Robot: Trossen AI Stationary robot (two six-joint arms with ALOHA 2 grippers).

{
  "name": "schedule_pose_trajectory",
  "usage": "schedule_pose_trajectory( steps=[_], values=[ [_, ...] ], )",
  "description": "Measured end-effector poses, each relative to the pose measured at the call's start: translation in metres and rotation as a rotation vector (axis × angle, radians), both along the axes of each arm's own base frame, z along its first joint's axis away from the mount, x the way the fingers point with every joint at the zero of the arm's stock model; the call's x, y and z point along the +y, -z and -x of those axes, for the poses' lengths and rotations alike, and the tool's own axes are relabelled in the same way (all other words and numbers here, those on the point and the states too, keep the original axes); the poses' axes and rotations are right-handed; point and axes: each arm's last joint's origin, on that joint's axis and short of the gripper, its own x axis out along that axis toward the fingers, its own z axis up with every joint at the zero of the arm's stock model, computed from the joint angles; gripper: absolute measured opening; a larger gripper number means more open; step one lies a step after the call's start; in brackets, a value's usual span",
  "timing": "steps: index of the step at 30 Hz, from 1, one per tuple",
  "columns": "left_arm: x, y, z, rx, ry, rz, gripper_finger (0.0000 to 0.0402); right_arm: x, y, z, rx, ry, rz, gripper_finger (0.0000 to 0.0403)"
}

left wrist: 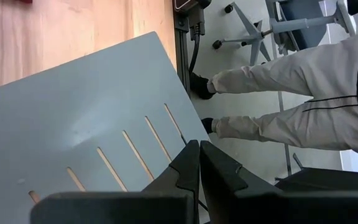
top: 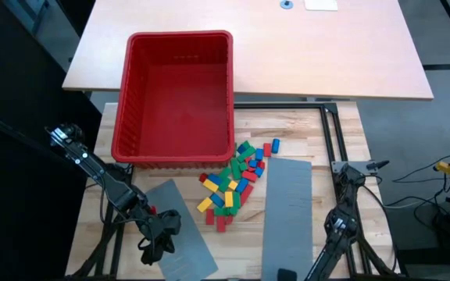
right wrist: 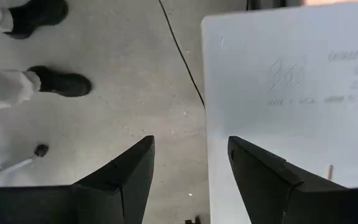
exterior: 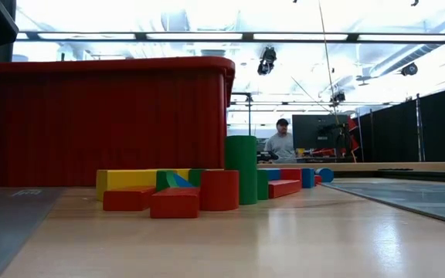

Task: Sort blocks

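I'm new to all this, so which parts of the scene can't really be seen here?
- Blocks, high view: too small and heaped to count.
- Blocks behind the front row, low view: hidden by nearer ones.
- Right gripper, high view: cut off by the bottom edge.
- Person, left wrist view: only legs show; the rest is cut off.

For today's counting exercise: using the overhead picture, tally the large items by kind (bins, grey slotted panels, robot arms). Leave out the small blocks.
Red bin: 1
Grey slotted panels: 2
Robot arms: 2
Total: 5
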Motion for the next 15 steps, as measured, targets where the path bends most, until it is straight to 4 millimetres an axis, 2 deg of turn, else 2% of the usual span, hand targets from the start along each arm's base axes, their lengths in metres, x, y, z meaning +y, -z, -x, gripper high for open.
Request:
schedule_pose_trajectory(
  steps=[15],
  values=[
    [0.000,0.000,0.000,0.004,-0.004,0.002,0.0000,-0.003,0.011,0.010,0.056,0.001,0.102,0.0192]
  ],
)
